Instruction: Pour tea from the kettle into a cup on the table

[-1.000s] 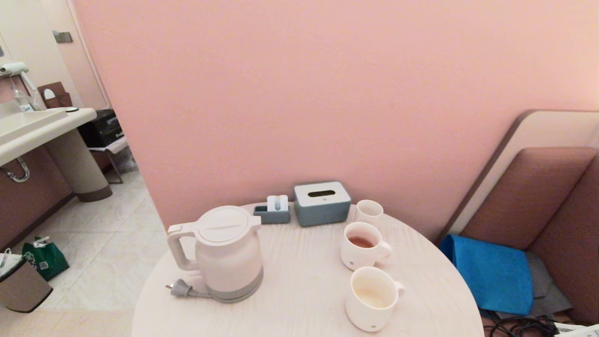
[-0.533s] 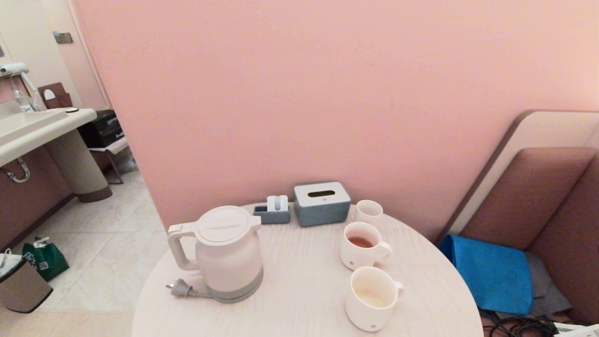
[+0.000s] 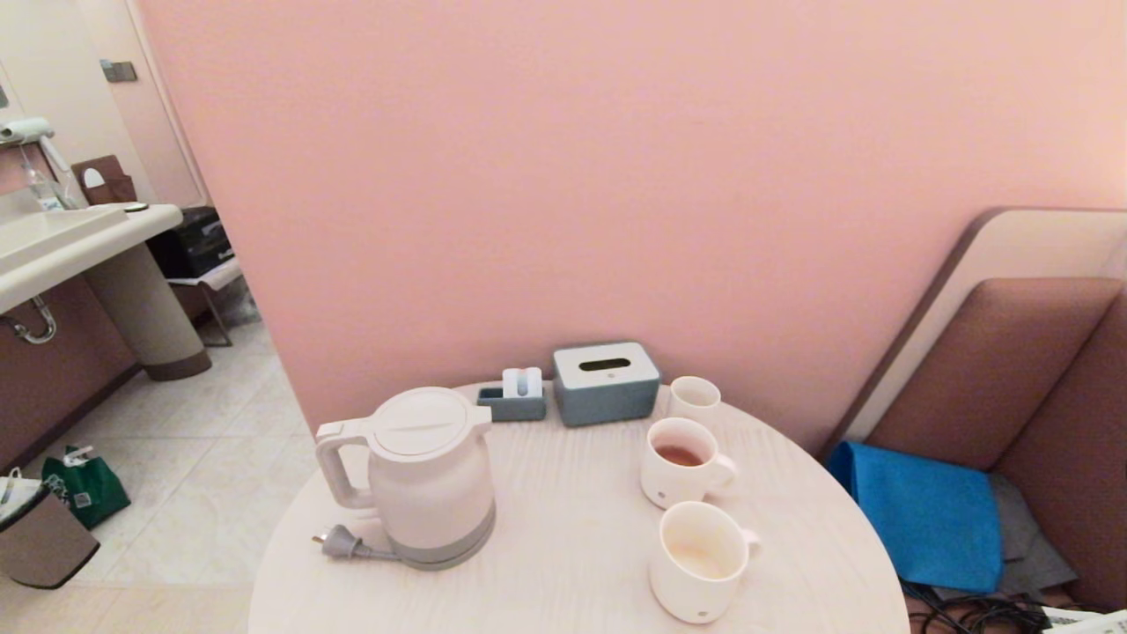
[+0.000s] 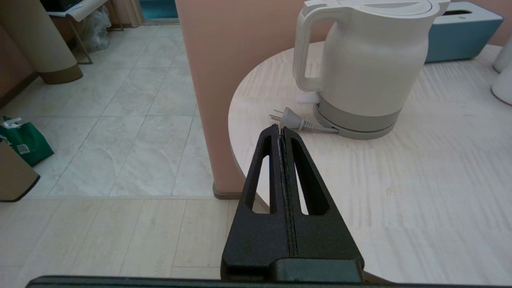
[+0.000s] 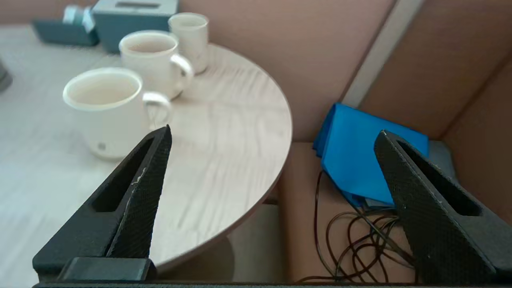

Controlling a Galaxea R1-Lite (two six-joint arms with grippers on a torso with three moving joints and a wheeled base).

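The white kettle (image 3: 431, 475) stands upright on the left of the round table (image 3: 563, 563), handle to the left, grey plug (image 3: 339, 543) beside its base. Two white handled mugs sit on the right: the near cup (image 3: 702, 561) holds a faint pale residue, the far mug (image 3: 682, 462) holds reddish-brown tea (image 3: 679, 455). Neither gripper shows in the head view. In the left wrist view my left gripper (image 4: 279, 129) is shut and empty, just short of the plug (image 4: 294, 119) and kettle (image 4: 366, 68). My right gripper (image 5: 275, 134) is open by the table's right edge, near the cup (image 5: 106, 110).
At the table's back stand a grey tissue box (image 3: 606, 382), a small grey holder (image 3: 513, 396) and a handleless white cup (image 3: 695, 399). A blue cloth (image 3: 924, 515) and loose cables (image 5: 360, 240) lie right of the table. A pink wall corner (image 4: 216, 80) stands left of it.
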